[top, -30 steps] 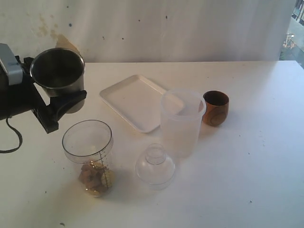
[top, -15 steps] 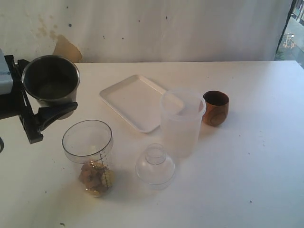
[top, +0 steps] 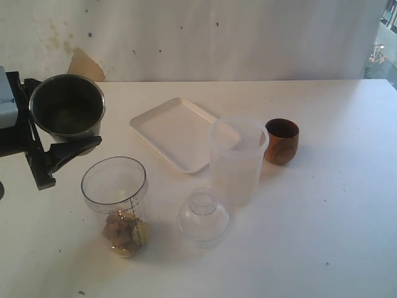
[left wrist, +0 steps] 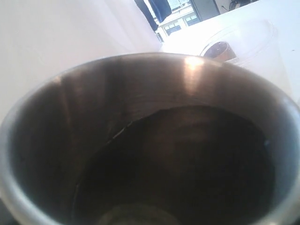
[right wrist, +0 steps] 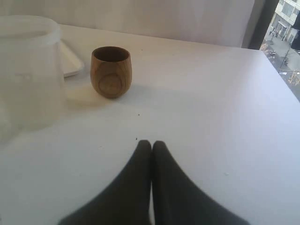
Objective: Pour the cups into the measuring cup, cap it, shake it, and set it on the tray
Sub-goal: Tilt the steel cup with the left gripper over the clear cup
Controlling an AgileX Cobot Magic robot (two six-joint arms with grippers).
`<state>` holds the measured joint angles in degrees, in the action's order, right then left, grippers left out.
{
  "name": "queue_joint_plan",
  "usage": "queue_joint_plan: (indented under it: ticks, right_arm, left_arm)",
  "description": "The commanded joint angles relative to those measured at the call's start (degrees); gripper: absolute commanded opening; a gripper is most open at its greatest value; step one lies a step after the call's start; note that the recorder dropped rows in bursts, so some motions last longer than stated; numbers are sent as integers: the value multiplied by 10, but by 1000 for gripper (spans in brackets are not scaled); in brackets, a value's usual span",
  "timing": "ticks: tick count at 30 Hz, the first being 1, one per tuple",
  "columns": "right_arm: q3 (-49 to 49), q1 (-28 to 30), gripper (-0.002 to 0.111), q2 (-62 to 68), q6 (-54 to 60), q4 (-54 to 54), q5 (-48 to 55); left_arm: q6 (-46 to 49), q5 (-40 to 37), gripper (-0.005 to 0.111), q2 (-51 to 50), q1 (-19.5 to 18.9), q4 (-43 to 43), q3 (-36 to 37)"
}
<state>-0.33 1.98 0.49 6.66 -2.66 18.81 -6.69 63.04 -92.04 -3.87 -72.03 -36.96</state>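
Note:
My left gripper (top: 62, 148) is shut on the steel tumbler (top: 67, 107), holding it roughly upright above the table's left side, behind the measuring cup (top: 115, 205). In the left wrist view the tumbler's dark inside (left wrist: 178, 159) fills the picture and hides the jaws. The clear measuring cup stands uncapped with brown pieces at its bottom. The clear dome cap (top: 203, 217) lies to its right. The wooden cup (top: 282, 141) (right wrist: 111, 71) stands upright at the right. The white tray (top: 175, 131) lies bare behind. My right gripper (right wrist: 151, 143) is shut on nothing, over the table, short of the wooden cup.
A frosted plastic tub (top: 237, 158) (right wrist: 28, 70) stands between the tray and the wooden cup, overlapping the tray's right corner in the exterior view. A pale wall backs the white table (top: 322, 211).
The left gripper has shifted slightly to the left with the steel tumbler. In the last half second it barely moved. Nothing else shifted.

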Motion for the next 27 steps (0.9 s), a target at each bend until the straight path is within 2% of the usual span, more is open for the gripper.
queue_joint_plan:
  ticks: [1,18,27]
  right_arm:
    - [3,-2,0,-3,0,1,-4]
    - [3,-2,0,-3,0,1,-4]
    - [3,-2,0,-3,0,1,-4]
  left_arm:
    - [0,35,0,10,0,19,-6]
    - [-23,62,0,10,1,-5,-6]
    - [-19,20,0,10,25,-4,-6]
